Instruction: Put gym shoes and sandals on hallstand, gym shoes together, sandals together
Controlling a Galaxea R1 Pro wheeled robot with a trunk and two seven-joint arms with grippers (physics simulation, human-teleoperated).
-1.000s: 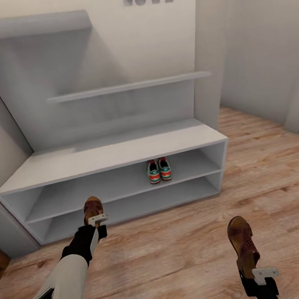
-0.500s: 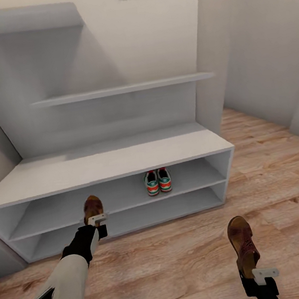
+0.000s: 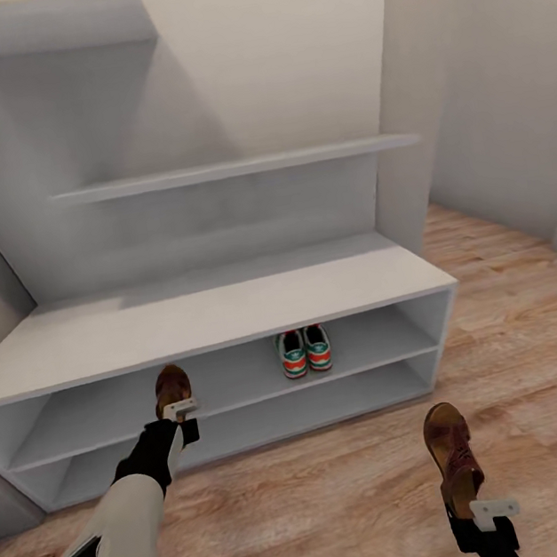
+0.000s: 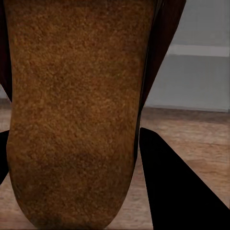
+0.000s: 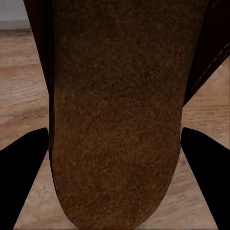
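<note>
Sandals: one sitting clamped in left gripper (image 3: 181, 413), hanging in front of hallstand (image 3: 212, 311) near upper compartment mouth; other sandal (image 3: 453, 458) sitting pinched in right gripper (image 3: 484, 511), hanging over corridor floor (image 3: 348, 492). Fingers (image 4: 167, 187) closing on sole edges in both wrist views. Gym shoes (image 3: 304, 351) resting side by side in upper compartment. Sandals likely handling light, flat, slightly flexible; suede-looking footbed probably giving friction, heel-end sole grip seeming secure.

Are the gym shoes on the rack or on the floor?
On the rack: the gym shoes stand side by side in the hallstand's upper open compartment.
</note>
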